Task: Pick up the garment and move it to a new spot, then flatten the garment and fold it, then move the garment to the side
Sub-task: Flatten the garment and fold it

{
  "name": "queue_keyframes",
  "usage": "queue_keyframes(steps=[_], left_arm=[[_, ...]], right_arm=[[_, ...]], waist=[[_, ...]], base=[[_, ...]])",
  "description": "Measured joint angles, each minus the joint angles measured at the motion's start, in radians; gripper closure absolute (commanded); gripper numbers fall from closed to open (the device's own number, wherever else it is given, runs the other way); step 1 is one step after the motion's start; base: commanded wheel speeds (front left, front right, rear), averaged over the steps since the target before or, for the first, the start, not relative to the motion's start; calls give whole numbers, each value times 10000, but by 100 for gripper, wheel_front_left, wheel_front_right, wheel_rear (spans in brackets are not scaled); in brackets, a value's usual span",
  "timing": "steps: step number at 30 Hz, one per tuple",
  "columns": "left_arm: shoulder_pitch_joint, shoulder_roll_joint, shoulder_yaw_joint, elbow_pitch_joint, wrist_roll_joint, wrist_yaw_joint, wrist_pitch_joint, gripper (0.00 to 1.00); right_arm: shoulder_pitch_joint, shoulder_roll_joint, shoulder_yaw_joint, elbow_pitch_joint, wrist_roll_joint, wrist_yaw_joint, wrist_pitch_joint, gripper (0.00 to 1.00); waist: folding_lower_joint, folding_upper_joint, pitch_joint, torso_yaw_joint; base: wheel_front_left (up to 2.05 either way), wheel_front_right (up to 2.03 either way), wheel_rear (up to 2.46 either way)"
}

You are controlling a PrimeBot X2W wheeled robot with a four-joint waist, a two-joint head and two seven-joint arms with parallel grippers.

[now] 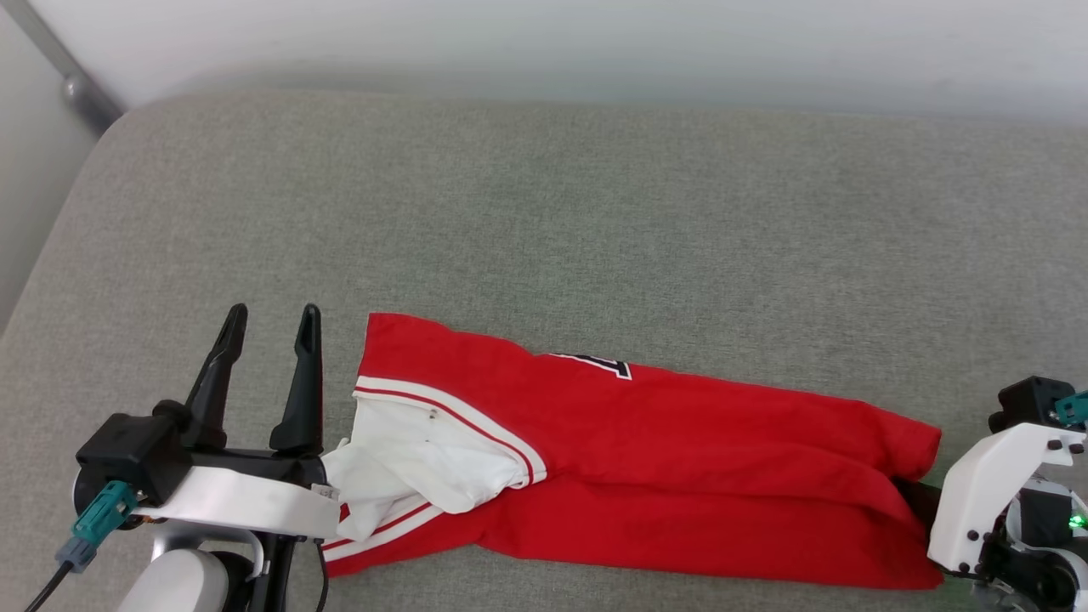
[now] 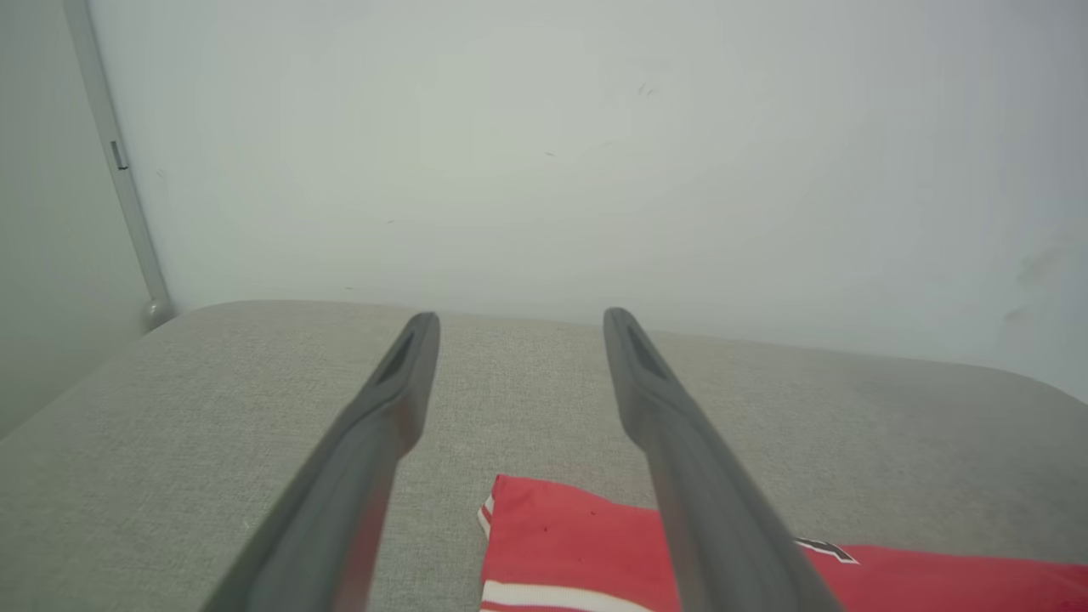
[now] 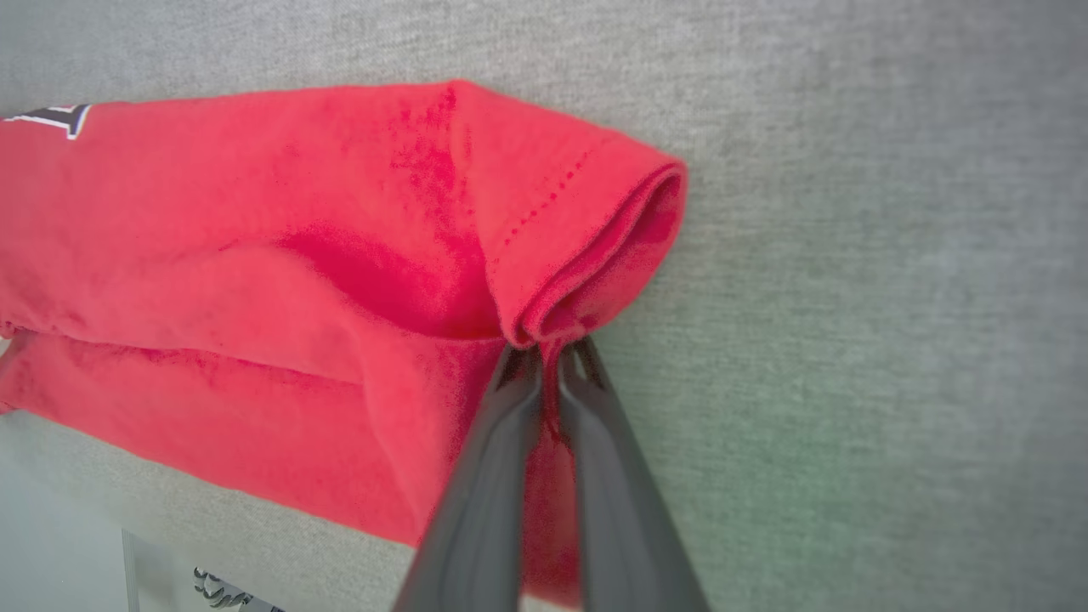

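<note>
The garment (image 1: 646, 459), a red jersey with a white sleeve and striped trim, lies folded into a long strip across the near part of the grey cushion (image 1: 544, 212). A bit of a black number shows at its far edge. My left gripper (image 1: 270, 327) stands open just left of the sleeve end, fingers pointing away and nothing between them; its own camera shows the garment's corner (image 2: 561, 544) under its right finger. At the strip's other end, my right gripper (image 3: 548, 348) is shut on the garment's (image 3: 280, 255) red hem. In the head view that arm's white wrist (image 1: 986, 501) hides the fingers.
A pale wall (image 1: 595, 42) runs behind the cushion, and a grey pole (image 1: 68, 76) stands at the far left corner. The cushion's rounded left edge (image 1: 42, 280) drops off beside my left arm. Broad bare cushion lies beyond the garment.
</note>
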Motion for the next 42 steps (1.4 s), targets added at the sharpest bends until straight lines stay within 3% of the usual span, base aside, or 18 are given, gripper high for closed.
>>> queue_keyframes(steps=[8,17,20,23,27,32,38,42], left_arm=[[324,176,29,-257,113,311,148,0],[457,324,-23,-533,174,433,282,0],[456,362,-40,-554,207,433,284,0],[442,410,-81,-556,249,431,297,0],[418,441,-165,-550,324,418,355,0],[401,441,-382,-512,391,380,420,0],[403,422,-577,-424,389,311,548,0],[404,370,-671,-378,387,307,562,0]], right_arm=[[-73,-508,-658,-190,104,17,10,100],[-244,-1003,-2911,-514,-221,17,683,100],[-434,-819,-3476,-568,-378,17,1131,100],[-649,-222,-3651,-568,-232,15,1657,100],[-932,552,-3626,-353,1273,17,2489,100],[-973,650,-3083,754,4420,15,2882,100],[-965,679,-974,2042,7265,15,1854,100],[-980,694,428,2378,8234,15,1009,100]], waist=[[0,0,-343,-475],[0,0,-366,-964],[0,0,-366,-1044],[0,0,-439,-1070],[0,0,-589,-1030],[0,0,-800,-828],[0,0,-1021,-472],[0,0,-1110,-202]], base=[[0,0,0],[0,0,0],[0,0,0],[0,0,0],[0,0,0],[0,0,0],[0,0,0],[0,0,0]])
